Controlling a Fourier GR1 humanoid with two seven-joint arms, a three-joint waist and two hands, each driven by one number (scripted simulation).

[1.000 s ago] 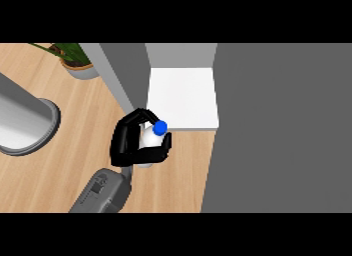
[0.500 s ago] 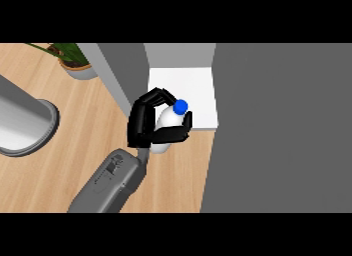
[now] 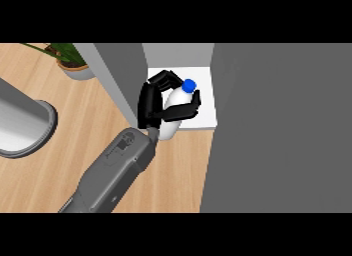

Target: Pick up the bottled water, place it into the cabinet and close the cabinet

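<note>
With its fingers curled round the bottled water [image 3: 176, 107], the left hand [image 3: 151, 102] holds it tilted over the front edge of the cabinet [image 3: 197, 75] white shelf. A potted plant [image 3: 72, 62] stands at the table's [image 3: 53, 185] far edge, a grey cylinder [image 3: 13, 125] at its left

Boxy grey forearm [image 3: 116, 170] with a faint dark marking, black left hand [image 3: 151, 102], slim black fingers [image 3: 180, 112]

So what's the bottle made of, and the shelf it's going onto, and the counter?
The bottled water looks like pale, smooth plastic with a glossy blue cap, held in the left hand. The cabinet shelf is flat, matt white, maybe painted board; hard to say. The counter looks like light wood, since grain lines run along it.
</note>
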